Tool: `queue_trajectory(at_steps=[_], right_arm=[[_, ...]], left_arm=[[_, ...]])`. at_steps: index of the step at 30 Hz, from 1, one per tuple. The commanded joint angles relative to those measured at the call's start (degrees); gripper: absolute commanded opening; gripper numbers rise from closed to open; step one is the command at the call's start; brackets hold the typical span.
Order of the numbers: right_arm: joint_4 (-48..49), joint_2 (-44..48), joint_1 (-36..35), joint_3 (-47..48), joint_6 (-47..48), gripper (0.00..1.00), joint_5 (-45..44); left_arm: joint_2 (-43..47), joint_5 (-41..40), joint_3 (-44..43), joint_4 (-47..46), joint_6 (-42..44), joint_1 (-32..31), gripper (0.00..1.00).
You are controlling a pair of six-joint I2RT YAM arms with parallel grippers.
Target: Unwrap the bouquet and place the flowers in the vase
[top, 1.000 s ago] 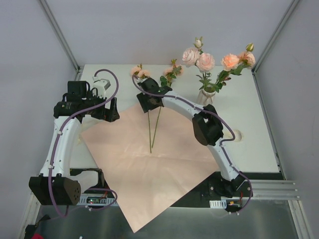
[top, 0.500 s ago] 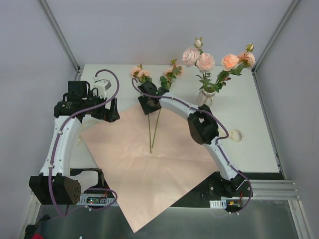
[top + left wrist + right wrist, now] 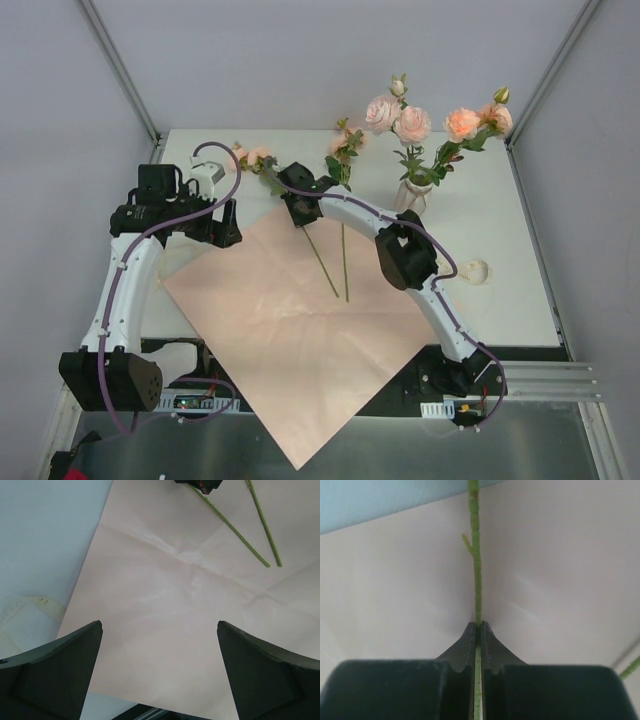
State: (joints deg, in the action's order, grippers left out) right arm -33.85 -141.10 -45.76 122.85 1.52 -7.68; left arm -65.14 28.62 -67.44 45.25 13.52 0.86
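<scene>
At the paper's [image 3: 290, 330] upper edge the right gripper [image 3: 478, 630] pinches a flower stem [image 3: 476, 555]; the left gripper [image 3: 159, 630] gapes empty over bare paper.

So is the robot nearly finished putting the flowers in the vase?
Getting there. Done: the pink paper lies open and flat, and several roses stand in the vase. In hand: the right gripper is shut on one stem lying on the paper. Left: that flower and a second stem beside it must go into the vase. The left gripper hangs open.
</scene>
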Motion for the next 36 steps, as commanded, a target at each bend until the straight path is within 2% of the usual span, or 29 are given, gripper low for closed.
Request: queue_trajectory(at_steps=[1, 8, 11, 16, 26, 28, 29, 32, 36], right_arm=[[1.5, 3.2, -0.6, -1.4, -0.1, 0.01, -2.5], [6.8, 12.2, -0.5, -0.2, 1.4, 0.01, -3.2], [10.1, 19.0, -0.2, -1.5, 1.4, 0.01, -3.0], [24.0, 30.3, -0.2, -11.8, 3.5, 0.01, -2.2], [48.0, 55.2, 0.1, -29.6, 17.3, 0.01, -5.6], [56.3, 59.0, 0.1, -35.5, 22.7, 0.01, -7.3], [63.4, 62.1, 0.7, -37.6, 24.7, 0.01, -7.8], [71.9, 66.0, 3.7, -43.9, 28.6, 0.01, -7.9], [74.5, 70.5, 8.9, -48.2, 28.3, 0.01, -7.1]], left_arm=[[1.4, 1.4, 0.7, -0.8, 1.1, 0.5, 0.99], [2.2, -0.6, 1.2, -0.9, 1.2, 0.5, 0.99], [3.3, -1.1, 0.9, -0.7, 1.0, 0.5, 0.99], [4.3, -1.6, 0.0, -0.1, 0.8, 0.5, 0.99], [3.7, -2.6, 1.1, -0.3, 1.1, 0.8, 0.99], [3.4, -2.4, 0.7, -0.4, 1.0, 0.9, 0.99], [3.1, -2.5, 0.6, -0.3, 1.0, 0.9, 0.99], [2.7, -2.1, -0.1, -0.4, 0.9, 1.0, 0.99], [2.0, -2.1, -0.3, -0.5, 0.8, 1.1, 0.99]])
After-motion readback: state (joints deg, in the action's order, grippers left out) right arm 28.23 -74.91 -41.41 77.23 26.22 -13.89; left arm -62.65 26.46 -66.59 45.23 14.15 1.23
